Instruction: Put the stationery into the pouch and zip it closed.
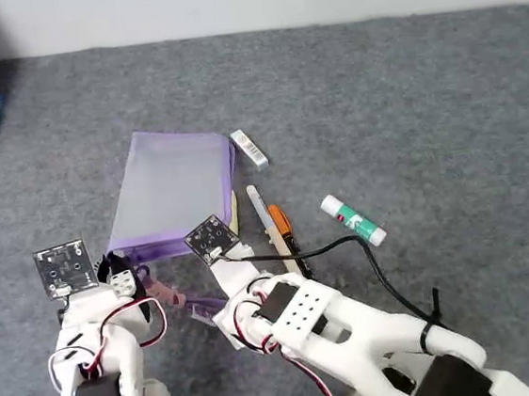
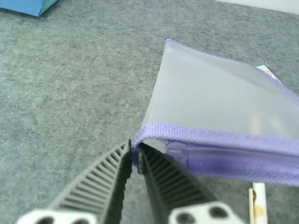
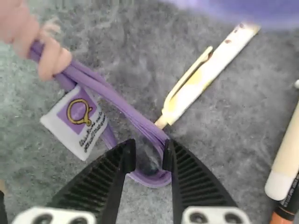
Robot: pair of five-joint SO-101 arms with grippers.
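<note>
Your left tool (image 2: 134, 161) was pinched down to a narrow slit on the near corner of the pouch (image 2: 219, 98), right at the end of the zip (image 2: 224, 156). That grip looked meant to anchor the pouch, so it would not slide when the zip was worked.

Your right tool (image 3: 148, 156) sat low over the purple strap (image 3: 117, 105). Its jaws were a little apart and stood either side of the loop's end, with some table showing between one jaw and the strap. It looked placed to take the strap rather than clamped on it. The strap carried a white tag (image 3: 77, 121) and ran up to a pink piece (image 3: 28, 32); I could not tell what that piece was.

The pouch had its zipped edge towards the arms, held up off the table, and the zip appeared shut along what the left wrist view showed. None of the stationery looked to be inside. A glue stick (image 1: 352, 221), an orange marker (image 1: 282, 226), a white pen (image 1: 261, 206) and a small white block (image 1: 248, 149) lay on the table beside the pouch. A cream and yellow pen lay near the strap. You probably needed the pouch opened before loading any of it.
</note>
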